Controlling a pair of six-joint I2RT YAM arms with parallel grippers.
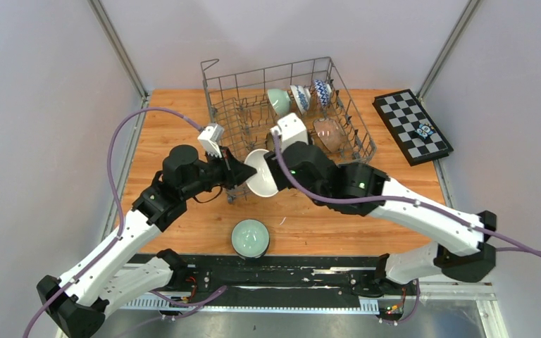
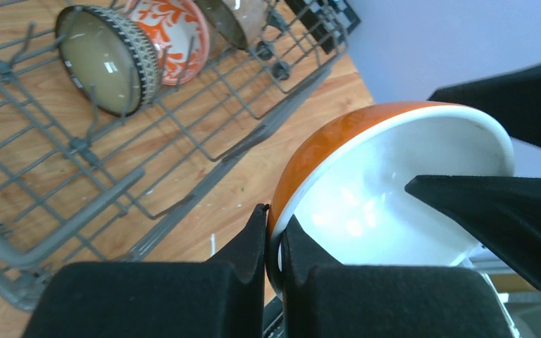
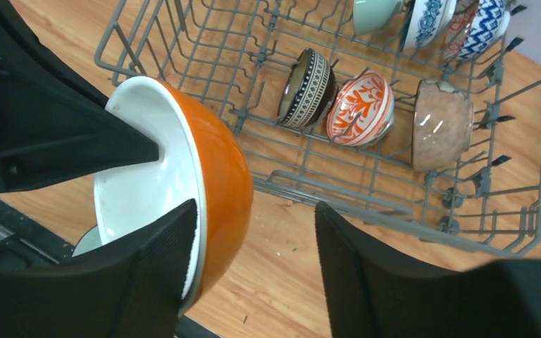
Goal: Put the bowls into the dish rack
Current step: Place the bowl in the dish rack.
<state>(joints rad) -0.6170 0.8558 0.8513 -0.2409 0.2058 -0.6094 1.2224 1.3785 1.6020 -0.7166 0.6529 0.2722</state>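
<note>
The wooden tabletop [image 1: 176,127] sits between pale grey walls [image 1: 42,105]. The left tool [image 2: 273,227] pinches the orange bowl [image 2: 394,183] by its rim. The right tool [image 3: 255,211] is spread wide.

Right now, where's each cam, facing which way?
Top external: above, behind the bases, looking down on table, dish rack, left arm, right arm.
Left wrist: above the rack's near edge, facing along it; left gripper pinches the orange bowl's rim.
Right wrist: above the rack's near edge, looking down into it; right gripper open astride that bowl.
Both wrists share bowl and rack.
</note>
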